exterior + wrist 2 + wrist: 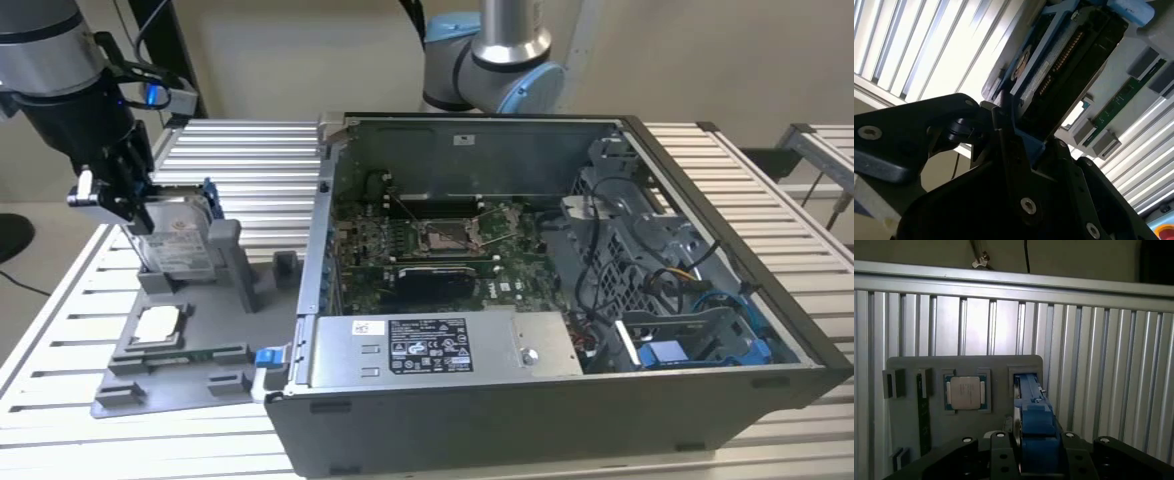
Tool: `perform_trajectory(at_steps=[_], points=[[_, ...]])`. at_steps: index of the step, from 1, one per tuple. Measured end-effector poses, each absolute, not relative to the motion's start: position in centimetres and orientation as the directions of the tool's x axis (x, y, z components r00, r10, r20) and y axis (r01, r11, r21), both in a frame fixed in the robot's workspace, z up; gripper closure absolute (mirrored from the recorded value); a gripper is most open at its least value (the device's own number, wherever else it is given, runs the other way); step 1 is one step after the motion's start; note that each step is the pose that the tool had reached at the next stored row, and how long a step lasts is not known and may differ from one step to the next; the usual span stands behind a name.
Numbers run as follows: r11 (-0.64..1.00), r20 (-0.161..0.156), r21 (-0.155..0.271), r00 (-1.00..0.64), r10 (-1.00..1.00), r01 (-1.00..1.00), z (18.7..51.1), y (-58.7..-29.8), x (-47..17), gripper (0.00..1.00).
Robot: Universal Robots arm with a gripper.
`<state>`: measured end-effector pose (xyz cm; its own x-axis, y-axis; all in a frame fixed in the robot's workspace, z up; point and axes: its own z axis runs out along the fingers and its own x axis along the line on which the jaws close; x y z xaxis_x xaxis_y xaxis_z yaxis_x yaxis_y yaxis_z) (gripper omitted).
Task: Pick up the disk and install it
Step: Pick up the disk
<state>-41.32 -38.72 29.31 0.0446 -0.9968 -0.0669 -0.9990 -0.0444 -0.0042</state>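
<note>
Black gripper fingers (1000,456) sit closest in the first wrist view, one on each side of the blue carrier. The gripper (1035,446) is closed on the disk (1036,420), and no gap is visible between the pads and the frame. In the second wrist view the gripper (1014,135) meets the blue edge of the disk (1064,60), whose connector row faces the camera.

In the exterior view the gripper (127,200) grips the top of the disk (180,235). The disk stands upright on edge, lower end in a slot of the grey fixture tray (200,345). Cannot tell whether it has lifted clear of the slot.

The processor chip (158,323) lies flat in its own pocket just beside the slot, apart from the disk. It is also seen from above in the first wrist view (965,392).

The tray lies on the ribbed aluminium table (254,160), with open slats behind it. The tray's edge touches the open computer case (534,420). Inside, the labelled grey box (441,345) runs along the near wall. Blue-fitted bays (694,340) are at the exterior view's right, well apart from the gripper.
</note>
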Motion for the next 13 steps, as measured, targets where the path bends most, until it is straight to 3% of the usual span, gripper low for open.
perform_trajectory(at_steps=[13], points=[[-0.045,-0.067,-0.004,0.045,-0.997,-0.999,32.4,-38.7,-41.3,1.00]])
